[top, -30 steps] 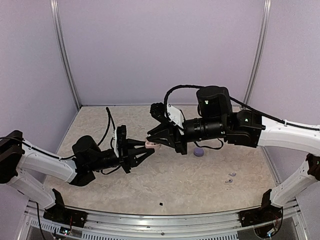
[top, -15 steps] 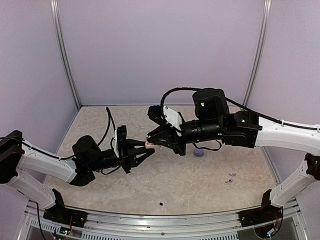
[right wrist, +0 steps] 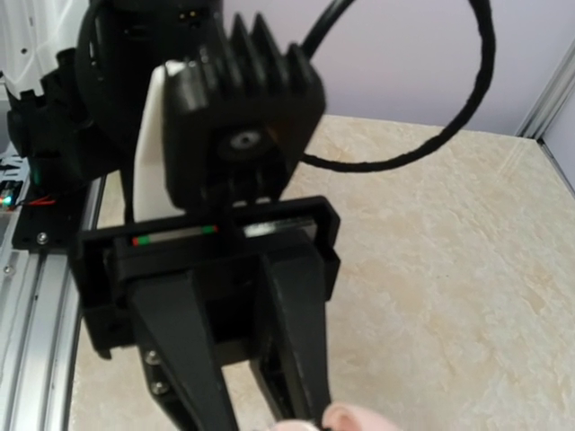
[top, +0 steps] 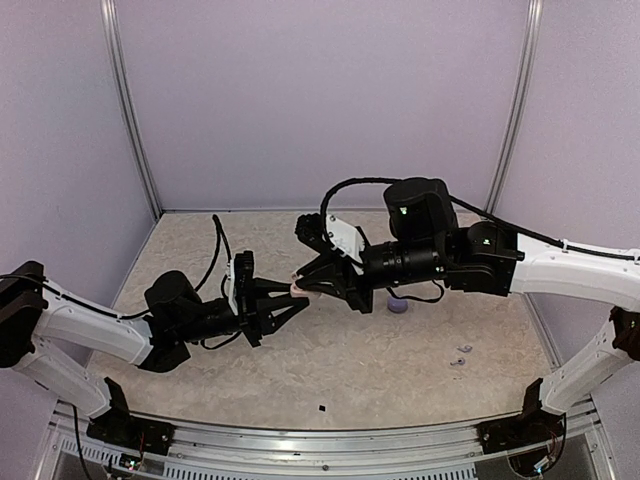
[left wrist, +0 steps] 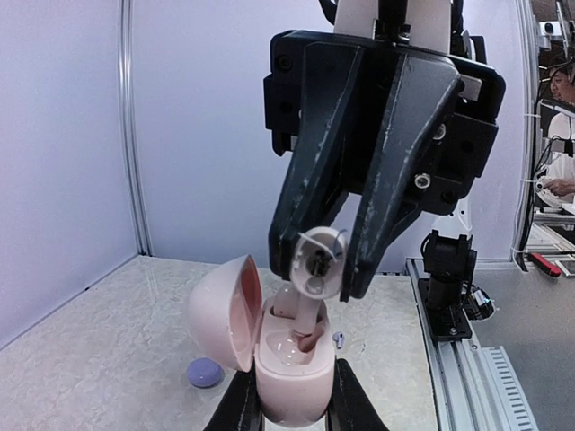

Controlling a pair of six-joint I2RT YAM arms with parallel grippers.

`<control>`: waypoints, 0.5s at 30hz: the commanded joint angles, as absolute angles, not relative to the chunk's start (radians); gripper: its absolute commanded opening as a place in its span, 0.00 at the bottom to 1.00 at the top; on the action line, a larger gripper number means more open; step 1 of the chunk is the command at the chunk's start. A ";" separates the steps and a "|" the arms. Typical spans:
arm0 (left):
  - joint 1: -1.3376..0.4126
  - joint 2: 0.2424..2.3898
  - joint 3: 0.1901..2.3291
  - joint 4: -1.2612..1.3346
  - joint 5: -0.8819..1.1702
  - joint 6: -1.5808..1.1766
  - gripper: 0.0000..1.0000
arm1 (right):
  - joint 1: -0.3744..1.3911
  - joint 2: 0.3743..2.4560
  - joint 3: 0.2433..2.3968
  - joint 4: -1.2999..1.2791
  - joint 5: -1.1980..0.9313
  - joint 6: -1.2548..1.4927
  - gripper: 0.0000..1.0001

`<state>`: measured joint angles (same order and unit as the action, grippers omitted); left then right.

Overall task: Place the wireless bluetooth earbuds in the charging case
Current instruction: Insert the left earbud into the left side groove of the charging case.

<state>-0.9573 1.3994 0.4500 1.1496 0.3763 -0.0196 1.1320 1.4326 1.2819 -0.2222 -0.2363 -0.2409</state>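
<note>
The right gripper (left wrist: 322, 283) is pinching the tiny, probably slippery lilac-white earbud (left wrist: 314, 253) by its head; the left gripper (left wrist: 292, 409) is clamping the open pink case (left wrist: 287, 373).

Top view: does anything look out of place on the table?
A tiny black speck lies alone on the table near its front edge; it is too small to identify. Nothing looks spilled or damaged.

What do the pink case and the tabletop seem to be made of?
The case looks like smooth moulded plastic with a soft sheen. The tabletop is matte beige with pale veins: perhaps stone-look laminate or a printed sheet; I cannot tell which.
</note>
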 commanded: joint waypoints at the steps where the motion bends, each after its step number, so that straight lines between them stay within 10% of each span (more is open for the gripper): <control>1: -0.965 1.380 0.471 1.167 0.368 -0.006 0.01 | 1.141 1.453 1.297 -0.263 -0.243 -0.235 0.08; 15: -0.963 1.387 0.482 1.162 0.374 -0.003 0.02 | 1.142 1.469 1.314 -0.295 -0.220 -0.237 0.18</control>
